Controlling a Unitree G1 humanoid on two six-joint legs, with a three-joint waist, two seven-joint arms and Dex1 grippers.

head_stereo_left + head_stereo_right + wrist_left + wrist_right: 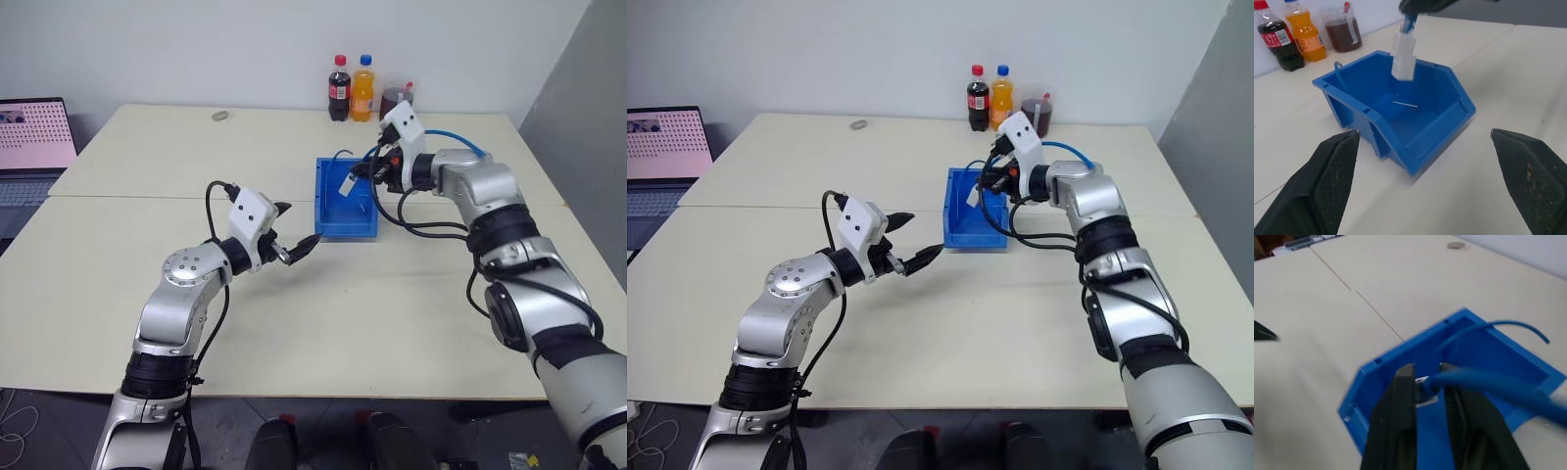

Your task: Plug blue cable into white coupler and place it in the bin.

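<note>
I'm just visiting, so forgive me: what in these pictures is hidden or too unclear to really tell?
- Small white coupler: left wrist view; its joint with the thin light-blue cable is blurred.
- Cable's far end: right wrist view; cut off by the frame edge.
- Bright-blue plastic bin: head views; its floor is partly hidden by the right arm.
- Thin pale sliver in the bin: too small to identify.

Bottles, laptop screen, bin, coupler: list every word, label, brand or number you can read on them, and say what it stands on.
No text is legible anywhere.
Dark cola bottle: red label, lettering too blurred to read.
Orange soda bottle: label print too blurred to read.
Laptop screen: rows of tiny marks, too small to read.
Bin: no lettering seen.
White coupler, hanging on the blue cable over the bin: no marking seen.
</note>
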